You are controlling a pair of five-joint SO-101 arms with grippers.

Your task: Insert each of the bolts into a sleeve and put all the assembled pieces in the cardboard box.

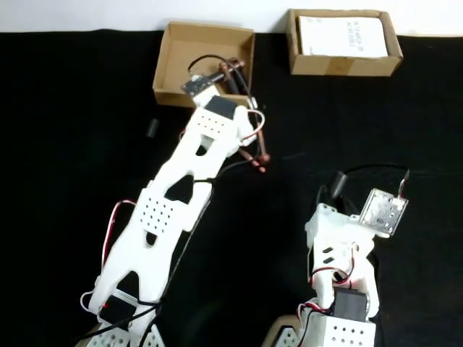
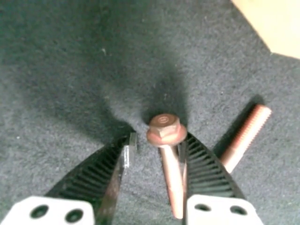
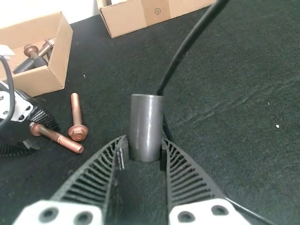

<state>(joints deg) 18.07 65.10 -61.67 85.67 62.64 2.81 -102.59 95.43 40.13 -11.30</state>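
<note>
1. Along the far edge of the bench [image 1: 72, 217], where the black cloth is meeting a white strip, the cardboard box [image 1: 168, 69] and a second cardboard box [image 1: 340, 65] are sitting side by side. A broad stretch of cloth is separating the two arms.
2. The left hand [image 2: 157, 140] is down at the cloth near the cardboard box with its fingers spread. It is straddling a copper-coloured flange bolt [image 2: 165, 131] that is lying on the cloth. The bolt's head is touching one finger, and a gap is showing at the other.
3. A second bolt [image 2: 246, 136] is lying just beside that hand, outside its fingers.
4. The right hand [image 3: 143, 142] is pinching an upright dark sleeve [image 3: 146, 122], well apart from both bolts. A black cable [image 3: 187, 51] is running behind it.
5. The high view is showing a loose sleeve [image 1: 152, 129] lying on the cloth near the cardboard box. The right wrist view is looking into that box, where assembled pieces [image 3: 35, 52] are resting.
6. A white sheet [image 1: 340, 36] is lying in the second cardboard box, and its print is too small to read.
</note>
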